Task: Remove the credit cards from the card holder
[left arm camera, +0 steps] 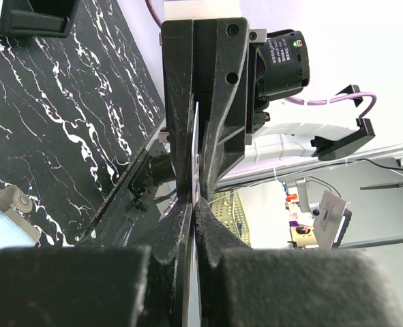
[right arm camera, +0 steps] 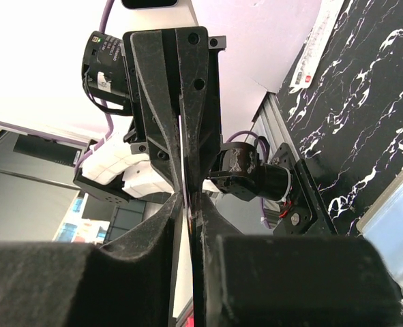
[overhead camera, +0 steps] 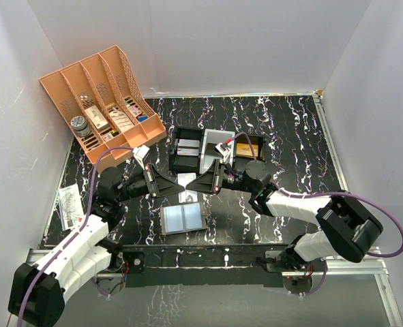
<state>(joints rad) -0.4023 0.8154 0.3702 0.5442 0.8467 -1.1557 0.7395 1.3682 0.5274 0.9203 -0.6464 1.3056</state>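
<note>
The card holder (overhead camera: 182,218) lies open on the black marbled table, grey-blue inside up, below the grippers. Its edge shows in the left wrist view (left arm camera: 0,228) and the right wrist view (right arm camera: 392,218). My left gripper (overhead camera: 181,183) and right gripper (overhead camera: 192,182) meet tip to tip above the table. The left one is shut on one thin pale credit card (overhead camera: 187,181). It shows edge-on in the left wrist view (left arm camera: 196,150) and the right wrist view (right arm camera: 185,163). My left gripper (left arm camera: 196,204) pinches one end of it; my right gripper's fingers are around the opposite end, not yet shut. An orange card (overhead camera: 247,146) lies at the back.
A black three-compartment tray (overhead camera: 185,151) holding flat items stands just behind the grippers. A big orange lattice organiser (overhead camera: 102,102) stands at the back left. A printed leaflet (overhead camera: 68,204) lies at the table's left edge. White walls enclose the table.
</note>
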